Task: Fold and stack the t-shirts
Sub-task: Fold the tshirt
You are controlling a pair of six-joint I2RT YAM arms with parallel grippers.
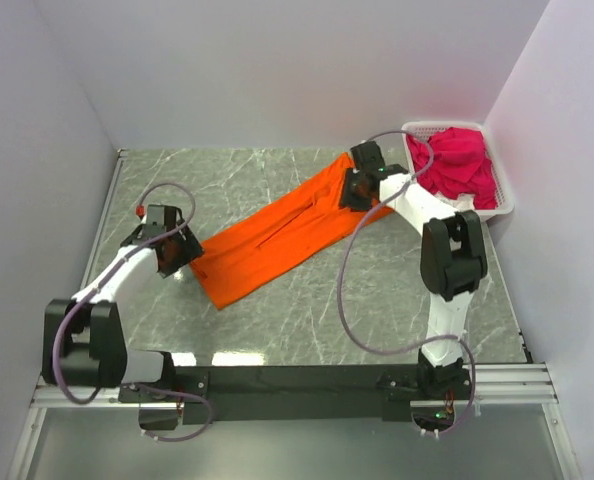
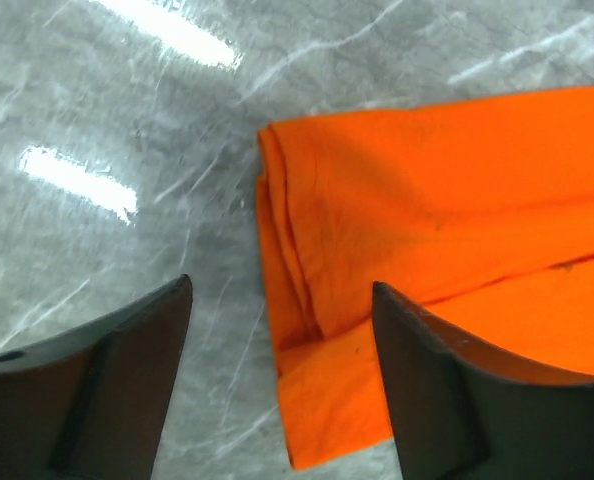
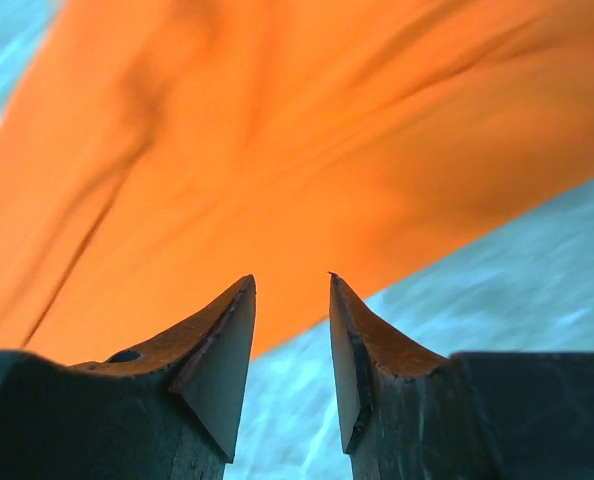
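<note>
A bright orange t-shirt [image 1: 282, 232], folded lengthwise into a long strip, lies diagonally across the marble table. My left gripper [image 1: 180, 254] hovers at its lower-left end. In the left wrist view that gripper [image 2: 282, 285] is open, with the layered corner of the orange t-shirt [image 2: 427, 200] below and between its dark fingers [image 2: 127, 360]. My right gripper [image 1: 356, 190] is at the strip's upper-right end. Seen from the right wrist, it [image 3: 290, 280] stands open with an empty gap, and the orange t-shirt [image 3: 277, 140] spreads just beyond the tips. Magenta-pink t-shirts [image 1: 459, 164] are heaped in the basket.
The white slotted basket [image 1: 507, 205] sits at the back right corner against the wall. White walls close in the table [image 1: 277, 330] on the left, back and right. The black base rail [image 1: 297, 380] runs along the near edge.
</note>
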